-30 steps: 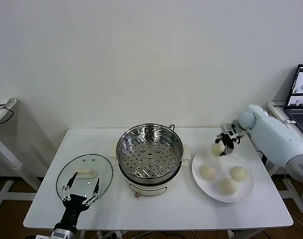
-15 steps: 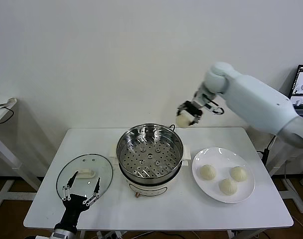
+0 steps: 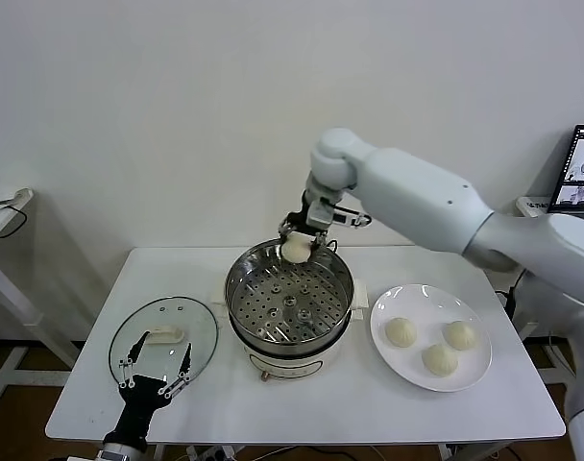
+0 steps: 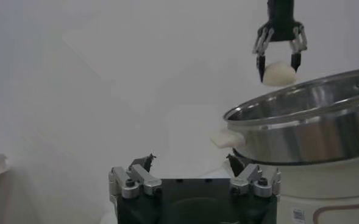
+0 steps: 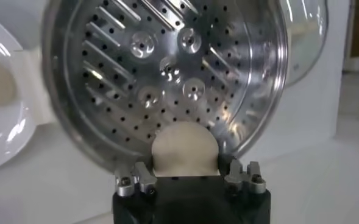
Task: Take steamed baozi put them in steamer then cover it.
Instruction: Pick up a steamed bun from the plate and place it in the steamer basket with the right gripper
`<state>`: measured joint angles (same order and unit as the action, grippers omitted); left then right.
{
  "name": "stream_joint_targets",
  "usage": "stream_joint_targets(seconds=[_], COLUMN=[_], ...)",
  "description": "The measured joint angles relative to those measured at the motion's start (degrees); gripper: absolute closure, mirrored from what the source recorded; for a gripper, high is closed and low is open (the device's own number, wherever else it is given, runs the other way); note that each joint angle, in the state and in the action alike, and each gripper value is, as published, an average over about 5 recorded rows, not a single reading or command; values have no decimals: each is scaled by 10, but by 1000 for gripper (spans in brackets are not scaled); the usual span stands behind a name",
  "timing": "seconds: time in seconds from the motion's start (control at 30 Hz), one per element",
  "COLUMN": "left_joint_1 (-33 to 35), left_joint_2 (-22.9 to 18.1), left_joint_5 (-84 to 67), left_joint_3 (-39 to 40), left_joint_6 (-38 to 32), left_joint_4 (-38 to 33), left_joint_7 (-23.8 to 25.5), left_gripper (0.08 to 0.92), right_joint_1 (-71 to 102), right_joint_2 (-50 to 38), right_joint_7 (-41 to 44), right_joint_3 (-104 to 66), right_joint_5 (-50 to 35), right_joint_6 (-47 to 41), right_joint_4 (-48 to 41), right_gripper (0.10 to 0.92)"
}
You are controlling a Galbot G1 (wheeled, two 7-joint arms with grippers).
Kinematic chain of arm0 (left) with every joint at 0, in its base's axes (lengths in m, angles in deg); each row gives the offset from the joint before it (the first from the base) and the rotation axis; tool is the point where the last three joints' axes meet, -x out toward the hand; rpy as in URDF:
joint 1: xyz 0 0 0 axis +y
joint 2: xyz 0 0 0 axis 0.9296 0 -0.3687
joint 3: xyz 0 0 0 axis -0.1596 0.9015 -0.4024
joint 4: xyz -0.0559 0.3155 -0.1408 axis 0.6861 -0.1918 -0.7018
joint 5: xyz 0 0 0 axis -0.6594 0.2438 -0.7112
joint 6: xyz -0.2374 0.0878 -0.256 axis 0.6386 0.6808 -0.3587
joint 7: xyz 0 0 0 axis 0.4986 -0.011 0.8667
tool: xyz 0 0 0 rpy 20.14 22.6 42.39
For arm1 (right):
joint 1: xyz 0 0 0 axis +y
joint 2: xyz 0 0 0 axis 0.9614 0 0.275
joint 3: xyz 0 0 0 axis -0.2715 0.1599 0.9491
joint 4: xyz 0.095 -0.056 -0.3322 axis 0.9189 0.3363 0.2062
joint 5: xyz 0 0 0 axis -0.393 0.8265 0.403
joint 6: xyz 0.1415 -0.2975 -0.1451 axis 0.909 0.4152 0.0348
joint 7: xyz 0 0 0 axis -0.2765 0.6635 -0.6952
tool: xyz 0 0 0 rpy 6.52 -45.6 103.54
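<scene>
My right gripper (image 3: 298,245) is shut on a cream-white baozi (image 3: 295,251) and holds it just above the far rim of the steel steamer (image 3: 244,288). The right wrist view shows this baozi (image 5: 184,149) between the jaws over the perforated tray (image 5: 167,67). The left wrist view shows it (image 4: 278,71) above the steamer (image 4: 307,128) too. Three baozi (image 3: 401,332) lie on the white plate (image 3: 474,370) to the right. The glass cover (image 3: 201,327) with its cream handle (image 3: 164,336) lies flat at the front left. My left gripper (image 3: 157,376) is open over the cover's near edge.
The steamer stands on a white base (image 3: 292,363) in the middle of the white table (image 3: 311,408). A laptop (image 3: 582,187) sits on a side table at the far right. A small white table (image 3: 4,216) stands at the far left.
My right gripper lifted one baozi off the plate and carried it left, then lowered it to the steamer's far rim. The left arm has not moved.
</scene>
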<state>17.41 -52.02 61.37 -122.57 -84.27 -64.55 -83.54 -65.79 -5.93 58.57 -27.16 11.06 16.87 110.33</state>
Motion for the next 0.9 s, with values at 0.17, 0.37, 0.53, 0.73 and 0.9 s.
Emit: stream_joint_targets(seconds=[0.17, 0.37, 0.53, 0.73, 0.9], left_joint_1=[0, -1, 0, 0, 1], left_joint_2=[0, 0, 0, -2, -2], left_joint_5=[0, 0, -1, -1, -1], left_joint_3=[-2, -4, -5, -5, -7], left_joint_6=[-2, -5, -6, -7, -7], left_joint_4=[2, 5, 8, 9, 9], left_joint_7=[0, 0, 0, 0, 0], left_gripper=[177, 177, 177, 177, 177], right_joint_1=[18, 34, 44, 46, 39], right_joint_2=[22, 35, 42, 43, 32], right_joint_7=[-2, -1, -1, -2, 7], right_joint_3=[-3, -4, -5, -9, -9], right_joint_5=[24, 42, 51, 52, 23], right_joint_6=[10, 19, 26, 31, 22], right_joint_4=[-25, -44, -54, -57, -49], right_gripper=[345, 339, 327, 243, 204])
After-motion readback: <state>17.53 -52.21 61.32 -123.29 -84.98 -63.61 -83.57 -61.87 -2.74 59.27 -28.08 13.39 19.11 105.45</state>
